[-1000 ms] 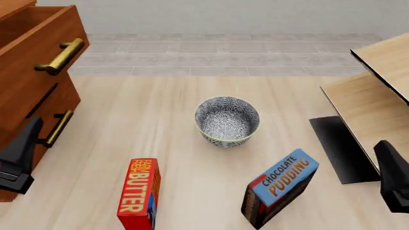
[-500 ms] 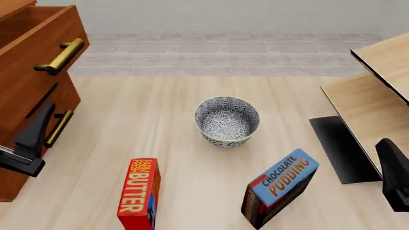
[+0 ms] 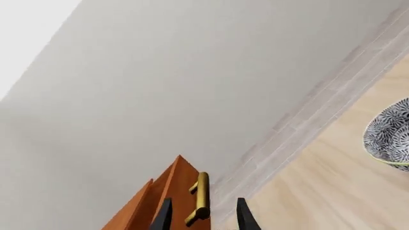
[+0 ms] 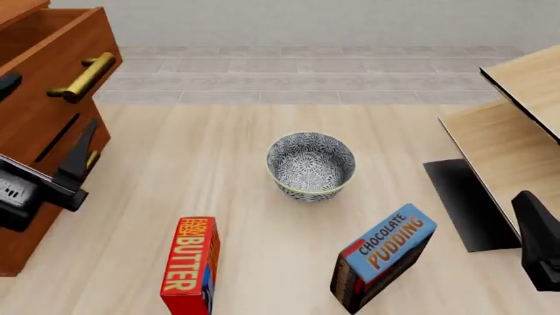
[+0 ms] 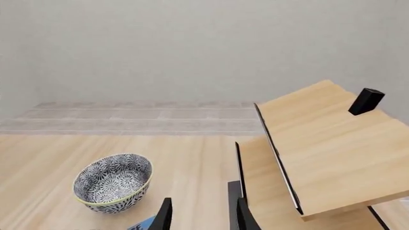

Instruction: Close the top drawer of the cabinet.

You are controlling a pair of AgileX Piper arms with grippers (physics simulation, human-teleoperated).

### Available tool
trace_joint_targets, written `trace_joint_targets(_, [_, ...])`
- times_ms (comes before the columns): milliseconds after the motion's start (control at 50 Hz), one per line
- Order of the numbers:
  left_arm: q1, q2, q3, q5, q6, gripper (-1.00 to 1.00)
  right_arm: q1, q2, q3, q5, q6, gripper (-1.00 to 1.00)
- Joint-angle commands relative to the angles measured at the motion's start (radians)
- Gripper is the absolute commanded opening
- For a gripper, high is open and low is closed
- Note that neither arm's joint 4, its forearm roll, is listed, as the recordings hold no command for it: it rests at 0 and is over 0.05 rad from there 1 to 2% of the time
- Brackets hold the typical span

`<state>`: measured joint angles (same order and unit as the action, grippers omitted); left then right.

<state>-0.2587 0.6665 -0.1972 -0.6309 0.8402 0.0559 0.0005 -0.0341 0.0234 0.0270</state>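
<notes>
The cabinet (image 4: 35,197) stands at the left of the front view. Its top drawer (image 4: 44,85) is pulled out, with a brass bar handle (image 4: 83,77). My left gripper (image 4: 50,105) is open and empty, up against the cabinet's front just below that handle. In the left wrist view the drawer's corner (image 3: 163,191) and handle (image 3: 199,199) sit ahead between my left gripper's (image 3: 203,218) open fingers. My right gripper (image 4: 534,230) is open and empty at the front right, far from the cabinet; it also shows in the right wrist view (image 5: 202,215).
A patterned bowl (image 4: 311,164) sits mid-table. A red butter box (image 4: 191,266) and a blue chocolate pudding box (image 4: 382,257) stand near the front. Pale wood furniture with black edges (image 4: 516,125) fills the right side.
My left gripper has risen and moved forward along the cabinet front, from beside the lower drawer up toward the top drawer's handle. The right arm has not moved.
</notes>
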Motion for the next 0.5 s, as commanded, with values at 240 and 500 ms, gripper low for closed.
trace_joint_targets(240, [0.048, 0.385, 0.07, -0.424, 0.309, 1.0, 0.005, 0.0, -0.003, 0.001, 0.0, 1.0])
trace_joint_targets(500, [0.084, 0.416, 0.017, -0.402, 0.315, 1.0, 0.002, 0.0, -0.012, 0.006, 0.003, 1.0])
